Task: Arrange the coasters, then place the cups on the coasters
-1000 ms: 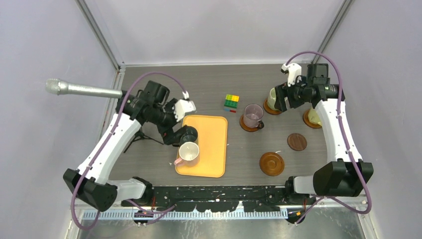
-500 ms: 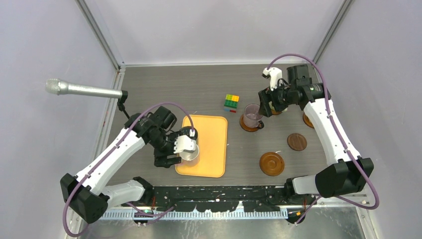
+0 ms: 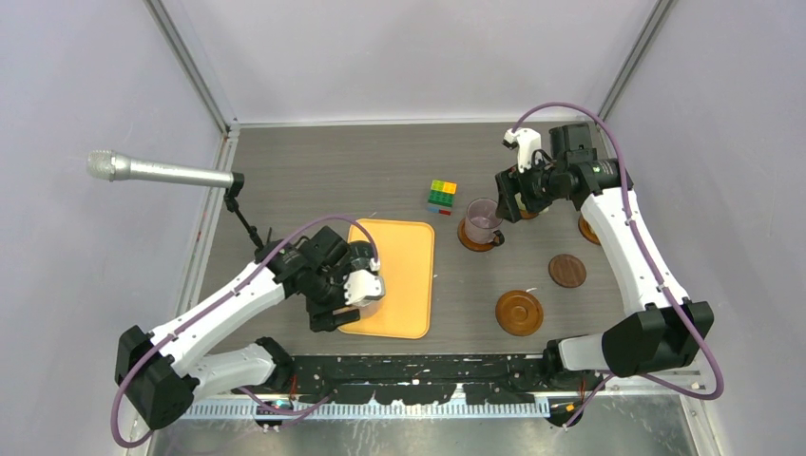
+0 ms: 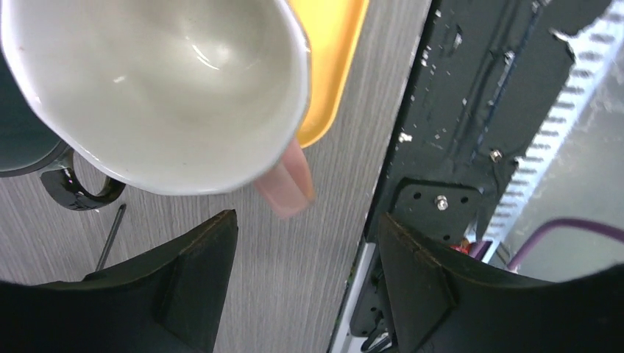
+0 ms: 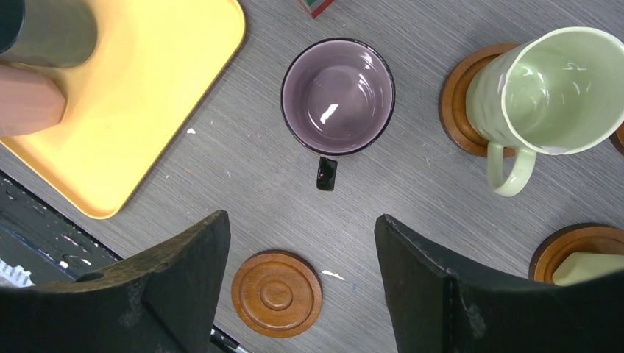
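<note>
Pink-cream mug (image 4: 154,81) sits at the 7 o'clock corner of the yellow tray (image 3: 411,271), and in the top view the left gripper (image 4: 305,228) covers it. In the left wrist view the jaws stand well apart with only bare table (image 4: 294,294) between the pads. The mug's rim and its pink handle (pointing to about 5 o'clock) lie just past the fingertips and no contact shows, so it reads as not gripped yet. A dark mug (image 4: 18,143) is tight against it at 9 o'clock. The right gripper (image 5: 302,220) is wide open and empty, hanging over the mauve mug (image 5: 337,95), which is on a coaster in the top view. The light green mug (image 5: 559,88) is on its coaster at 2 o'clock of that. One free coaster (image 3: 519,312) is at 5 o'clock of the mauve mug and the darker coaster (image 3: 567,271) at 4 o'clock. Handling guess: glazed ceramic, rigid, fairly heavy, slick, and it chips if knocked against its neighbour. The best hold is probably pinching the wall at the rim, one finger inside and one outside, on the side away from the dark mug. The handle looks too thin and smooth to trust
</note>
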You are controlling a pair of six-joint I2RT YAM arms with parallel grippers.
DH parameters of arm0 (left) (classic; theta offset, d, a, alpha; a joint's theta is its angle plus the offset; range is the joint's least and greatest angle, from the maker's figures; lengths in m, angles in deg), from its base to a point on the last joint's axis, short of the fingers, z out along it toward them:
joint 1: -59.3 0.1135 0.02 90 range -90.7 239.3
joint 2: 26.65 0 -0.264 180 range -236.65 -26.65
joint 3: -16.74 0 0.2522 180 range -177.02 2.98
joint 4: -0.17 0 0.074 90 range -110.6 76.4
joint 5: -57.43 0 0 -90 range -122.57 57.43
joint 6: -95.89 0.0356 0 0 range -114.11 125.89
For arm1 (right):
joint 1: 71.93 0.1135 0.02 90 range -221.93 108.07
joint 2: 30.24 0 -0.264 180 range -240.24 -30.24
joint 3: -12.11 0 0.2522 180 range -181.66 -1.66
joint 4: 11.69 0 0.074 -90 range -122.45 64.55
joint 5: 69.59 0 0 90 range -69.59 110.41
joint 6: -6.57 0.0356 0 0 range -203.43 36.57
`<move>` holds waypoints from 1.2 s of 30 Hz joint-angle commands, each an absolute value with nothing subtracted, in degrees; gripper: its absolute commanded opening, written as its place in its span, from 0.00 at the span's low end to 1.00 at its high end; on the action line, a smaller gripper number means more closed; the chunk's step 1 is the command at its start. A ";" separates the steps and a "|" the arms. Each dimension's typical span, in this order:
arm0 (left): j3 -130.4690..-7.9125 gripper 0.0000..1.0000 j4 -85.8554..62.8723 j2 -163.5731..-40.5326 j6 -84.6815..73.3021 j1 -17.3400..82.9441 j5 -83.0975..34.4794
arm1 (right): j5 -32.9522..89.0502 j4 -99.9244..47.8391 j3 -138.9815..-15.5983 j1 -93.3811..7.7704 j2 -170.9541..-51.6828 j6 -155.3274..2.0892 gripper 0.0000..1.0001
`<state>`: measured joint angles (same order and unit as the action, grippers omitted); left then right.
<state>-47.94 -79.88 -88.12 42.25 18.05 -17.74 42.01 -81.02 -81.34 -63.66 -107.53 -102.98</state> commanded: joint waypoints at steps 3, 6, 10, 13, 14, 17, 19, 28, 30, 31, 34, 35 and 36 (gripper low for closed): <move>-44.86 0.67 -68.16 -87.11 34.23 16.15 -22.68 | 41.16 -80.13 -81.21 -63.70 -106.81 -102.46 0.76; -44.19 0.64 -65.66 -88.48 32.66 15.76 -23.95 | 40.69 -80.21 -81.48 -63.73 -106.87 -102.58 0.76; -43.76 0.56 -63.75 -89.60 31.15 15.49 -24.13 | 40.33 -80.42 -81.46 -63.71 -106.75 -102.60 0.75; -43.73 0.49 -63.13 -89.71 30.68 15.00 -23.38 | 40.12 -80.43 -81.15 -63.67 -106.49 -102.75 0.75; -43.82 0.46 -63.07 -89.75 30.41 14.74 -22.95 | 39.97 -80.41 -81.05 -63.71 -106.45 -102.77 0.75; -44.08 0.35 -62.64 -90.03 30.13 13.23 -22.14 | 39.68 -80.45 -81.02 -63.72 -106.43 -102.95 0.75; -44.44 0.28 -62.13 -90.37 29.68 12.31 -21.69 | 39.45 -80.43 -80.95 -63.68 -106.36 -103.01 0.75; -48.94 0.00 -59.46 -96.06 25.28 9.37 -20.89 | 38.52 -80.41 -79.96 -63.68 -105.40 -103.42 0.75; -50.54 0.00 -58.38 -98.31 23.63 9.21 -20.84 | 38.51 -80.35 -79.82 -63.67 -105.38 -103.37 0.75; -51.59 0.00 -57.78 -99.48 22.36 9.16 -20.86 | 38.46 -80.31 -79.75 -63.68 -105.38 -103.30 0.75; -54.79 0.00 -55.39 -103.17 17.67 9.19 -21.71 | 38.35 -80.31 -79.73 -63.73 -105.47 -103.07 0.75; -55.65 0.00 -54.49 -104.33 15.68 9.18 -22.05 | 38.30 -80.25 -79.75 -63.68 -105.47 -103.03 0.75; -56.40 0.00 -53.58 -105.26 14.10 9.18 -22.70 | 38.19 -80.29 -79.66 -63.72 -105.47 -102.99 0.75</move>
<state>-51.94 -61.04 -102.15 21.90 9.43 -22.18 38.89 -81.06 -79.52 -63.66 -107.47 -103.03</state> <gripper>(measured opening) 0.213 0.751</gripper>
